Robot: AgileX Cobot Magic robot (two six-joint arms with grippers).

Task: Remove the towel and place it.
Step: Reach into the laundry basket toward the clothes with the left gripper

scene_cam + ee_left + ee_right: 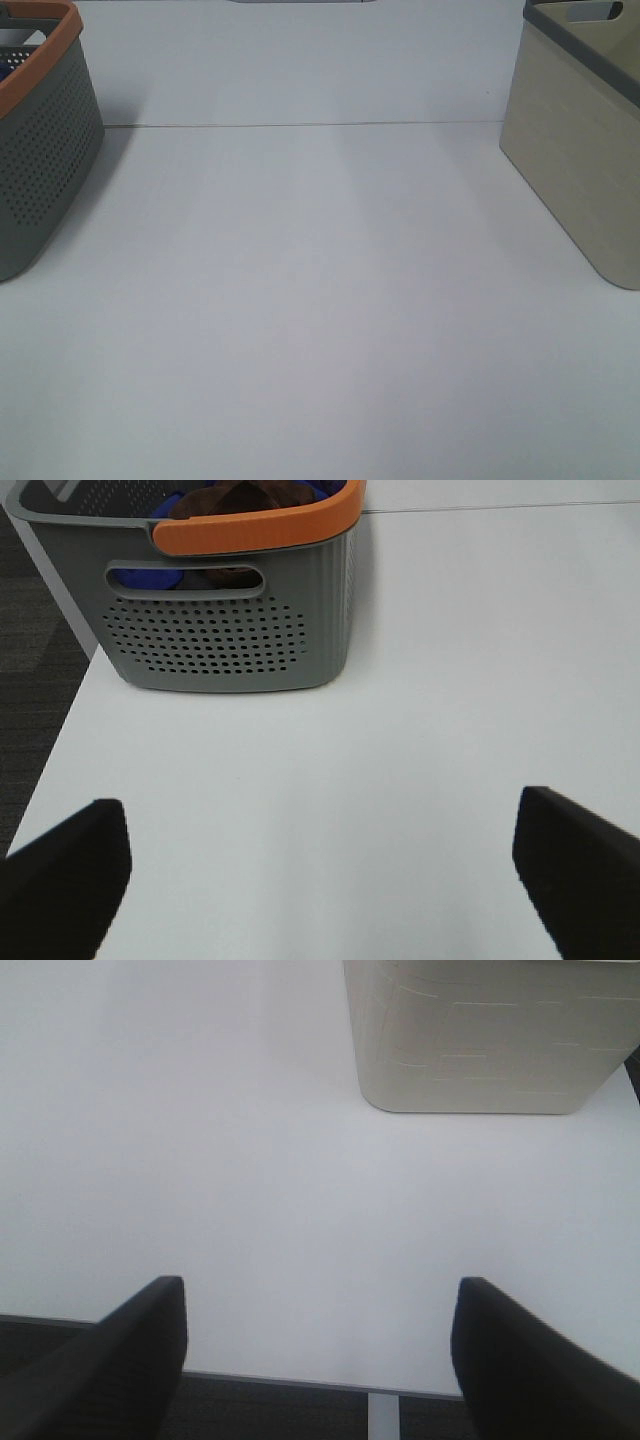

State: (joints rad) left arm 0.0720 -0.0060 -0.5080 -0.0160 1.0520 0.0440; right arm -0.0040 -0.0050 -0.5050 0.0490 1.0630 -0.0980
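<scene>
A grey perforated basket with an orange rim (40, 150) stands at the far left of the table; it also shows in the left wrist view (225, 620). Inside it lie a brown towel (245, 495) and blue cloth (145, 578). My left gripper (320, 875) is open and empty over the bare table, some way short of the basket. My right gripper (315, 1355) is open and empty over the table's near edge, short of the beige basket (480, 1035). Neither gripper shows in the exterior high view.
The beige basket with a grey rim (585, 130) stands at the far right of the white table (320, 300). The table's left edge (55, 750) drops to dark floor. A seam line (300, 125) crosses the table at the back.
</scene>
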